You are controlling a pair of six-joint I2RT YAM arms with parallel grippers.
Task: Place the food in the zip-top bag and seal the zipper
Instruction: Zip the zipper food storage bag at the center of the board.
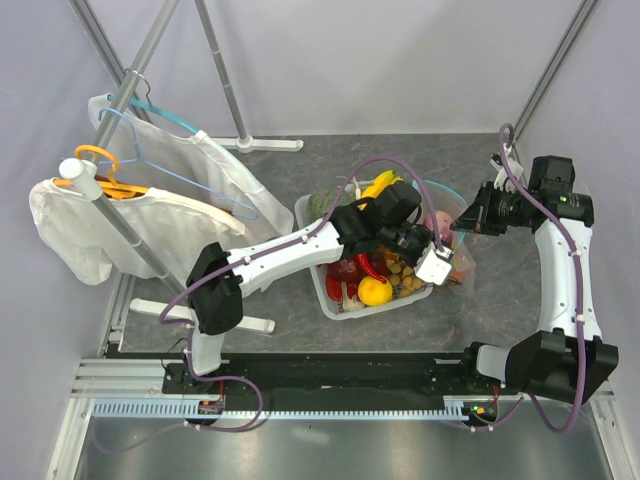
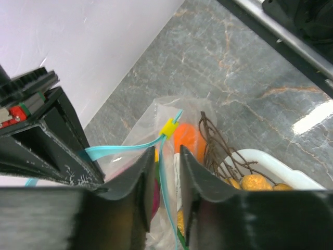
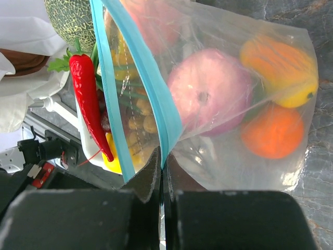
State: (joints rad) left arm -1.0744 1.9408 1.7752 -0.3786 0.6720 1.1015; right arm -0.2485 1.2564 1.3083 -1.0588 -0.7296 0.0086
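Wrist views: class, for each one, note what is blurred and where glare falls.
Left wrist: the left gripper is blurred up close, and white glare lies on the table. Right wrist: the right gripper, shut on the zipper, is out of focus; the zip-top bag is sharp.

Grey marble-patterned tabletop [image 1: 500, 300] and what it carries.
A white plastic tray [image 1: 390, 307] heaped with toy food sits mid-table. A clear crinkly plastic zip-top bag [image 3: 208, 166] rests just beside its right side, and a white metal rack foot [image 1: 268, 144] lies near the far edge.
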